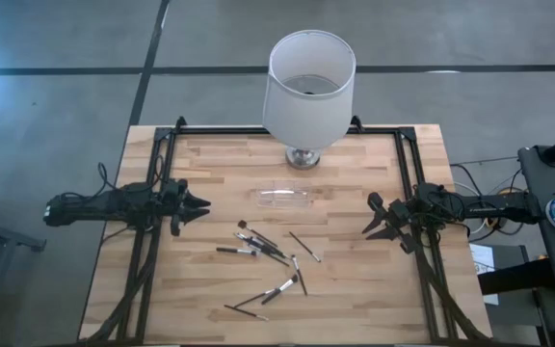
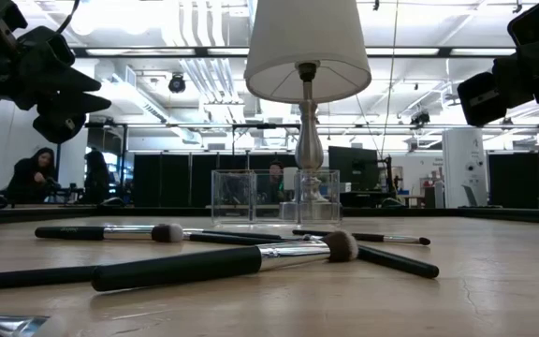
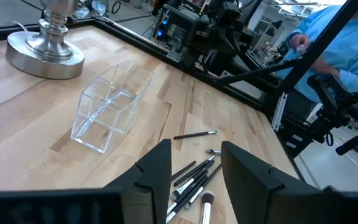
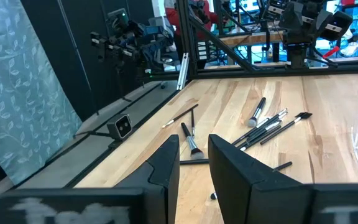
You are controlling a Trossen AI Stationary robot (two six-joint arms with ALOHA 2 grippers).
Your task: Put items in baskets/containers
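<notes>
Several thin dark brushes (image 1: 263,246) lie flat and scattered on the wooden table, near its middle and toward the near edge; they also show in the low view (image 2: 223,262) and in both wrist views (image 3: 194,177) (image 4: 266,124). A clear plastic container (image 1: 282,195) (image 3: 107,109) with dividers sits on the wood in front of the lamp. My left gripper (image 1: 200,204) (image 3: 196,149) hovers open at the table's left side, and my right gripper (image 1: 372,217) (image 4: 194,140) hovers open at the right side. Both are off the table with nothing between their fingers.
A lamp with a large white shade (image 1: 306,82) and metal base (image 1: 303,156) stands at the far middle of the table. Black frame rails (image 1: 162,173) run along the left and right edges. A person in a blue sleeve (image 3: 334,43) is beyond the table.
</notes>
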